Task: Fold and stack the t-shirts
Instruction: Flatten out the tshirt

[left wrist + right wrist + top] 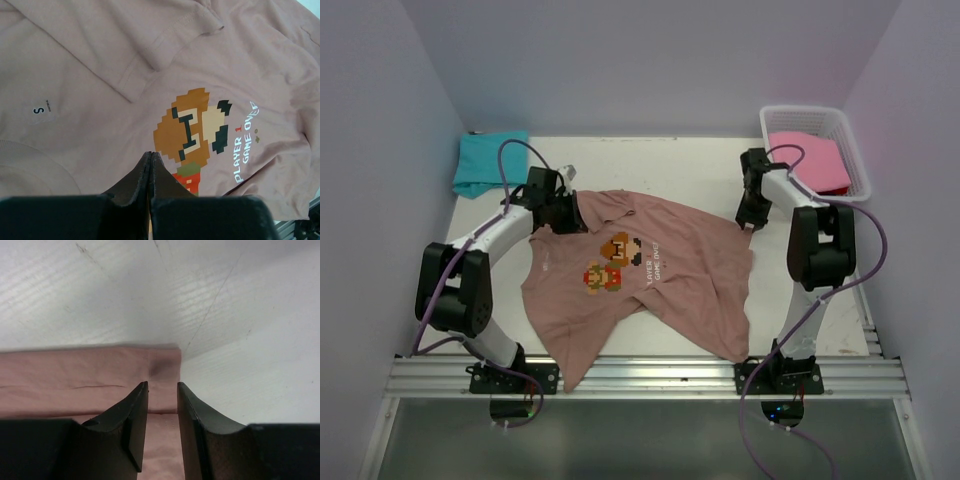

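At the near edge, an aluminium rail [650, 375] was seen carrying both arm bases, and one near corner of the salmon-brown t-shirt [670, 290] was draped over it. The rest of this shirt was spread front-up and creased across the middle of the white table [670, 165], with its hem towards the right side and its collar towards the far left. A pixel-character print [615, 262] was shown on the chest, with white text [245, 142] just to its right. In the left wrist view a small size label [41, 110] marked "S" was also visible.

The left gripper [565, 212] was positioned at the shirt's far-left part, by the collar. Its fingers [142, 175] were pressed together above the print, and it could not be told whether any cloth was pinched between them. The right gripper [752, 222] was lowered at the shirt's far-right hem corner. Its fingers [135, 420] were held narrowly apart, and the corner of the hem was seen in the gap beneath them.

Farther back, a folded teal t-shirt [490, 163] was laid in the far left corner of the table. A pink t-shirt [810, 160] was lying inside a white basket [800, 110] in the far right corner, well apart from the teal one.
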`<state>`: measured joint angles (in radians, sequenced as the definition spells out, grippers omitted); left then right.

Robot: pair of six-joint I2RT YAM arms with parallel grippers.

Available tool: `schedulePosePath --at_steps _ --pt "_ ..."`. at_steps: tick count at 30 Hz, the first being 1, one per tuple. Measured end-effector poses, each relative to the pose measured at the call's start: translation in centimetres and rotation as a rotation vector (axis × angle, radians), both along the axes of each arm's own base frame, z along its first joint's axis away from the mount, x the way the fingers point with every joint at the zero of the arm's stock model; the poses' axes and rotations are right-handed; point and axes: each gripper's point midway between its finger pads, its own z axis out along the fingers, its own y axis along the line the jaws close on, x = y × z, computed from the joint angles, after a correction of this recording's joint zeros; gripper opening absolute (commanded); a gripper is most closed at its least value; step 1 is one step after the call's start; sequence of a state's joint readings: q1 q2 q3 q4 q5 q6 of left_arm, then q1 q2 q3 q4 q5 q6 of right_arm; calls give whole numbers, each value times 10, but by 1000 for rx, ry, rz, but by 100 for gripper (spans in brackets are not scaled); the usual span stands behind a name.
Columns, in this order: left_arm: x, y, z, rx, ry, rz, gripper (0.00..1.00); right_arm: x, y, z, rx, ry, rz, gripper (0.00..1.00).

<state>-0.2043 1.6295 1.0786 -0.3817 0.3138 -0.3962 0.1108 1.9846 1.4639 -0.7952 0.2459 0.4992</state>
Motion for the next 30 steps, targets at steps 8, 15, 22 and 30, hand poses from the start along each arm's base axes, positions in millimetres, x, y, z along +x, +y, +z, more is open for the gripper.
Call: schedulePosePath --at_steps 8,15,22,30 --pt "-5 1 -6 4 11 1 0 16 -5 2 5 -23 -6 31" --pt "-6 2 -8 7 15 3 0 5 -7 -14 3 -1 -9 31" --pt "-10 3 -13 9 25 3 0 4 -4 -14 21 -12 -6 31" --pt "-9 3 -13 12 22 6 0 -8 0 -10 51 -13 -6 31"
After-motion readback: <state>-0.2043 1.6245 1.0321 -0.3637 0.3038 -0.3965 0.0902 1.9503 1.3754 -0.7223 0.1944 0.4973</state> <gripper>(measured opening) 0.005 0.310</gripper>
